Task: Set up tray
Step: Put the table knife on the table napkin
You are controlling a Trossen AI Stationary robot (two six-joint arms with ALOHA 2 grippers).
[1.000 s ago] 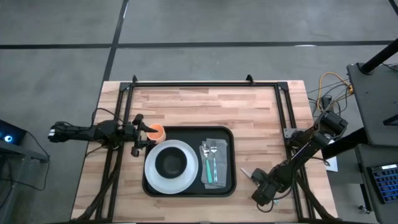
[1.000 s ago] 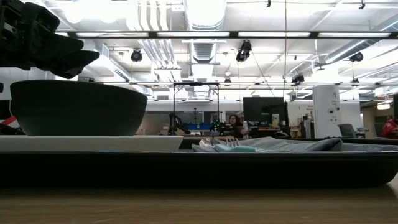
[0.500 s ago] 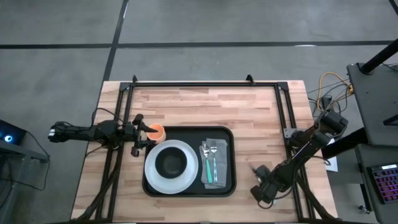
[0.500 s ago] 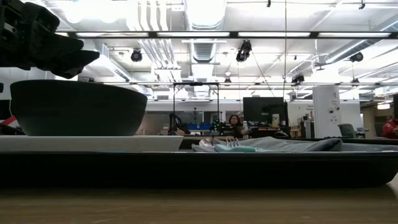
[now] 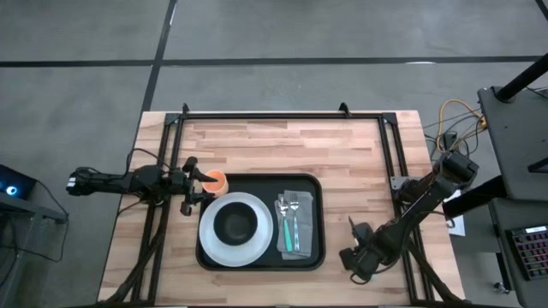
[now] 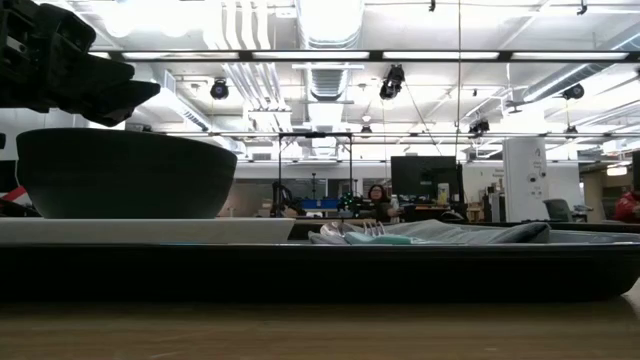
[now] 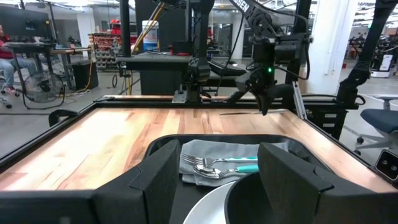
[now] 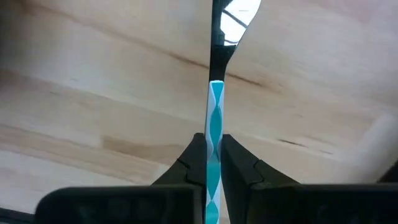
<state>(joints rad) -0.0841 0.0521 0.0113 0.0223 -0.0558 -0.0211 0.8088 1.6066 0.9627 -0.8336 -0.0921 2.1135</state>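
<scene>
The black tray point(image 5: 313, 253) lies mid-table. It holds a white plate point(image 5: 214, 246) with a dark bowl point(image 5: 233, 224), and a grey napkin point(image 5: 301, 193) that carries a teal-handled fork and spoon point(image 5: 288, 224). An orange cup point(image 5: 217, 180) stands in the tray's far left corner. My left gripper point(image 5: 200, 184) point(image 7: 217, 180) is open and hangs raised beside the cup, which the left wrist view does not show. My right gripper point(image 5: 353, 246) point(image 8: 214, 146) is right of the tray and shut on a teal-handled knife point(image 5: 351, 226). My right gripper pinches the knife's teal handle point(image 8: 215, 115) between its two fingers point(image 8: 194, 155), which point down across the knife. The metal blade point(image 8: 231, 15) sticks out from them toward the far edge. The left wrist view shows the knife point(image 7: 239, 112) about level, just over the wood.
A black frame rail point(image 5: 282, 115) runs along the far edge and down both sides. Bare wood point(image 5: 282, 145) lies beyond the tray and between the tray and my right gripper. Cables point(image 5: 445, 128) hang off the table's right side. A seated person point(image 6: 378, 200) is far behind.
My right gripper has moved toward the table's left, closer to the tray. It has also turned, so the knife now points at the far edge rather than slanting toward the tray. It has closed on the handle.
</scene>
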